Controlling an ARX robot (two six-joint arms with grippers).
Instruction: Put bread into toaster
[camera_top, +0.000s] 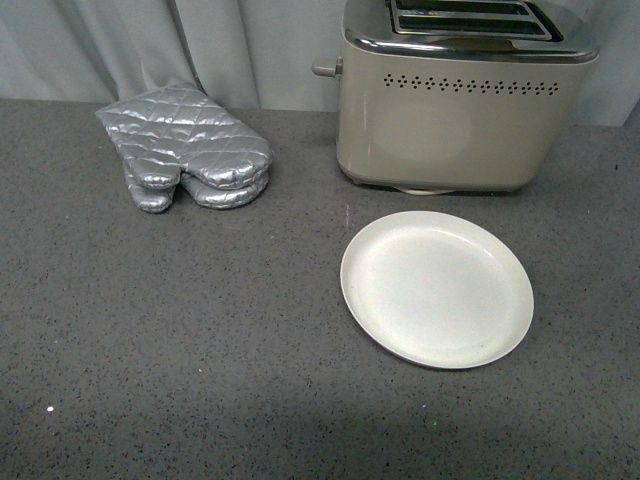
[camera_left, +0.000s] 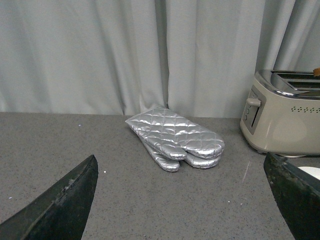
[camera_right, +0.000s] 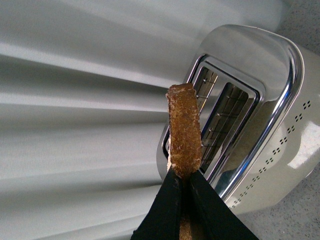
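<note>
The cream-beige toaster (camera_top: 455, 95) with a chrome top stands at the back right of the grey counter; its two slots are open and empty. In the right wrist view my right gripper (camera_right: 184, 187) is shut on the bread (camera_right: 184, 127), seen edge-on with its brown crust facing the camera, held in the air above the toaster (camera_right: 260, 115), over its slots. My left gripper (camera_left: 185, 200) is open and empty, low over the counter, facing the silver oven mitt. Neither arm shows in the front view.
A silver quilted oven mitt (camera_top: 190, 145) lies at the back left, also in the left wrist view (camera_left: 175, 137). An empty white plate (camera_top: 437, 288) sits in front of the toaster. A grey curtain (camera_left: 125, 50) hangs behind the counter.
</note>
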